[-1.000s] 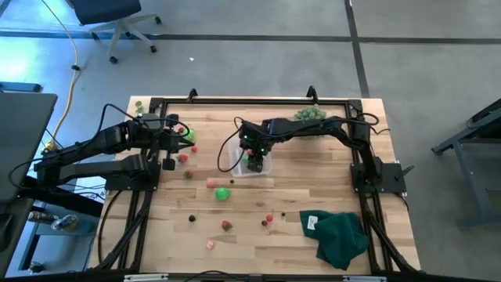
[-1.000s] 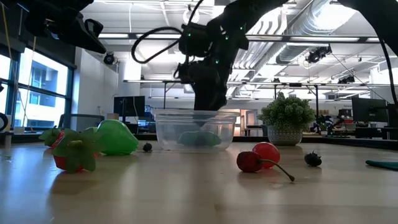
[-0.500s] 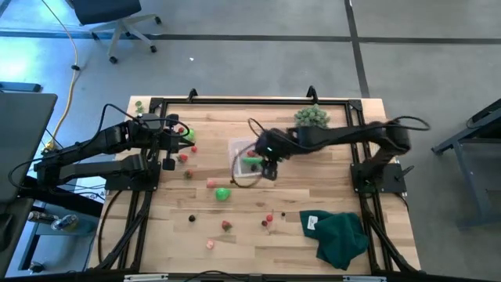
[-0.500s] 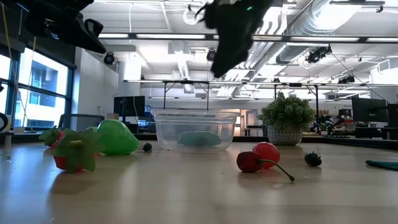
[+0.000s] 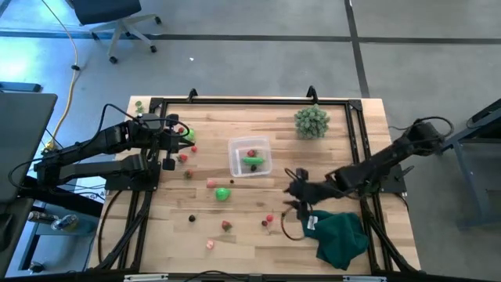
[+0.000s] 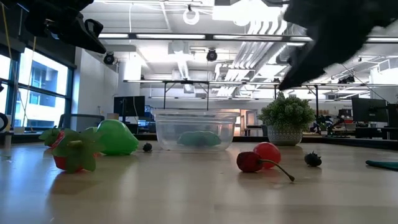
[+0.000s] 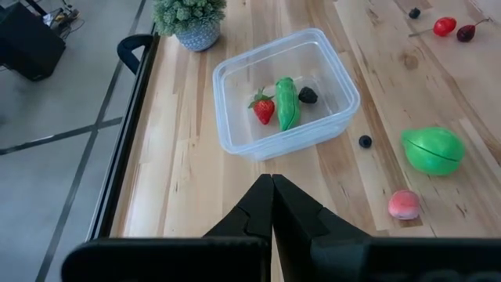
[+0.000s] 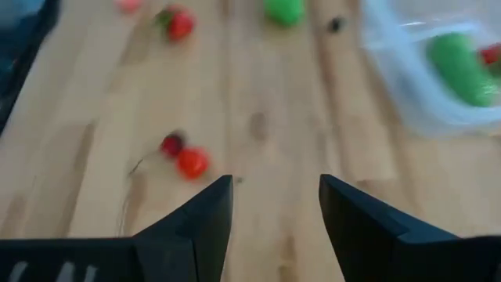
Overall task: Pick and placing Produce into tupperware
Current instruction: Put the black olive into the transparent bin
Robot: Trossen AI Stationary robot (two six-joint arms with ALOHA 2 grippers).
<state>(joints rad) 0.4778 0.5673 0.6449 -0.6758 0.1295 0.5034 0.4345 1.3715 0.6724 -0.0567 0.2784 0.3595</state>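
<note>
The clear tupperware [image 5: 250, 157] stands mid-table and holds a strawberry [image 7: 264, 108], a green elongated piece [image 7: 287, 103] and a dark berry [image 7: 308, 95]. Loose produce lies around it: a green ball [image 5: 223, 193], a pink piece [image 5: 210, 182] and a pair of red cherries [image 5: 268, 219]. My right gripper [image 5: 296, 193] hangs open and empty above the table, to the near right of the tupperware, with the cherries [image 8: 185, 156] ahead of it. My left gripper [image 7: 272, 185] waits shut and empty over the table's left side.
A bushy potted plant stands at the far right. A dark green cloth [image 5: 341, 236] lies at the near right corner, close to my right arm. More small pieces lie near the left arm [image 5: 182, 157] and the front edge [image 5: 210, 244].
My right gripper has drawn back from the tupperware, swinging toward the table's right and near edges and rolling as it went. It stays open. The green elongated piece stays lying in the tupperware.
</note>
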